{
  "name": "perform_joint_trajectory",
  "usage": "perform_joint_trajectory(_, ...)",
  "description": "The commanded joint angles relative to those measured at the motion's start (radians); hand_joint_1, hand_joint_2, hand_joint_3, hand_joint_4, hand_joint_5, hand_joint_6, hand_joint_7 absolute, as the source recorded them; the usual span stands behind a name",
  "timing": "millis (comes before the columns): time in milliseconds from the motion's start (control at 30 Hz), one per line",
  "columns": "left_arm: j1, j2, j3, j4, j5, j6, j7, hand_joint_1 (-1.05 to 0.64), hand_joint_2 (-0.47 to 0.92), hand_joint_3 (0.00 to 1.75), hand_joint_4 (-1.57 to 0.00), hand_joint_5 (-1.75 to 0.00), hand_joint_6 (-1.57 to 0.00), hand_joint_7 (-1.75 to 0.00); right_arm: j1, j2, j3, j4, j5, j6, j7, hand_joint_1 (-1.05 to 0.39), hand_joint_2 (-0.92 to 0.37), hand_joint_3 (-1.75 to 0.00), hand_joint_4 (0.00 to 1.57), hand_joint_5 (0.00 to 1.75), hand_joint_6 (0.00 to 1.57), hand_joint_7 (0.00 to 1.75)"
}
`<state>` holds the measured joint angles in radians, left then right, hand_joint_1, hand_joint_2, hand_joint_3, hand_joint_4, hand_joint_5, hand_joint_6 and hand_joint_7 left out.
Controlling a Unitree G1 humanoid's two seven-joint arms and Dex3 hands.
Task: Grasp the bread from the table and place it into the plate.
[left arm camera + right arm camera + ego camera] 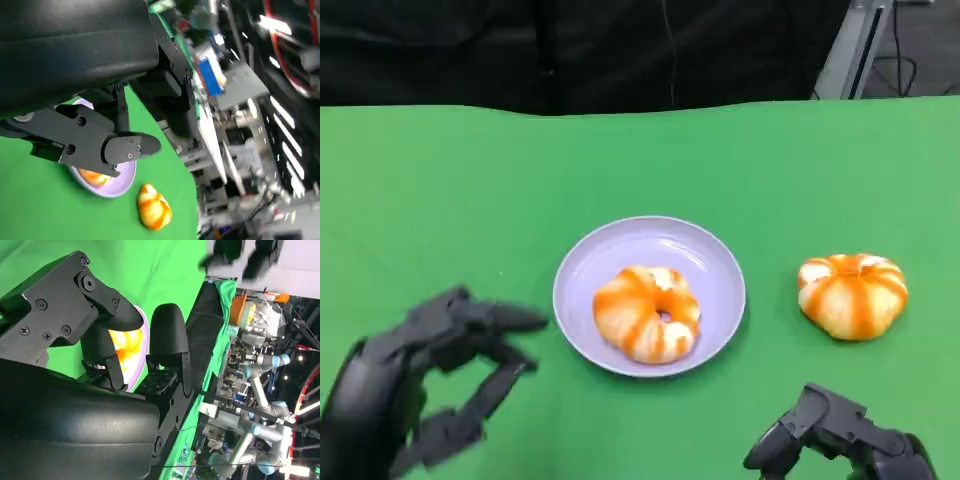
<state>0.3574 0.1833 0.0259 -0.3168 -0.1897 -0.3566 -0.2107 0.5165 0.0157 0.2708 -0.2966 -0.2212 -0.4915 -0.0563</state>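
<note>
A green counter (430, 190) fills the head view from the lower edge up to a dark backdrop along the top of the frame. At centre lies a lavender plate (712, 262), already carrying one orange-and-white glazed bread (646, 313) set toward its lower half. A second bread (852, 295) of the same kind rests on the counter at centre right, well apart from the plate's rim. The left robot hand (440, 375), lower left of the frame, is empty with its fingers spread, just left of the plate. The right robot hand (835, 435), at the lower right edge, holds nothing; its fingers appear curled, though how far they close cannot be told. Judged from this layout, one bread is placed and the step in hand is the reach for the bread on the counter; the next move calls for the right robot hand to advance toward upper right and open over it. That bread is round and slightly wider than tall in the frame, its long axis roughly left-right, with no distinct pointing end.
</note>
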Motion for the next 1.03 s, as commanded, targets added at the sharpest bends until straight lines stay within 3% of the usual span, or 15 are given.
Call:
perform_joint_trajectory(33,0.096,-0.059,-0.014,-0.056,0.002,0.061,0.043,0.05,0.69,0.92,-0.7,-1.72,-0.65,-1.5,-0.004,-0.021,-0.018,-0.001,0.027,-0.008,0.009,-0.11,-0.37,-1.26,0.7,1.61,0.76,1.32)
perform_joint_trajectory(167,0.102,-0.061,-0.019,-0.036,-0.012,0.068,0.008,-0.01,0.72,0.76,-0.7,-1.74,-0.59,-1.65,-0.002,-0.033,-0.031,-0.005,0.044,-0.002,0.018,-0.11,-0.37,-1.25,0.69,1.6,0.76,1.32)
perform_joint_trajectory(500,0.071,-0.06,0.008,0.024,-0.021,0.027,-0.035,-0.14,0.76,0.52,-0.73,-1.75,-0.61,-1.65,-0.006,-0.033,-0.037,0.0,0.049,-0.011,0.024,-0.12,-0.38,-1.22,0.71,1.58,0.77,1.3)
perform_joint_trajectory(1033,0.042,-0.074,0.033,0.06,0.02,0.004,-0.023,-0.04,0.81,0.51,-0.74,-1.75,-0.62,-1.64,-0.006,-0.028,-0.029,0.006,0.036,-0.02,0.015,-0.1,-0.38,-1.24,0.69,1.6,0.76,1.31)
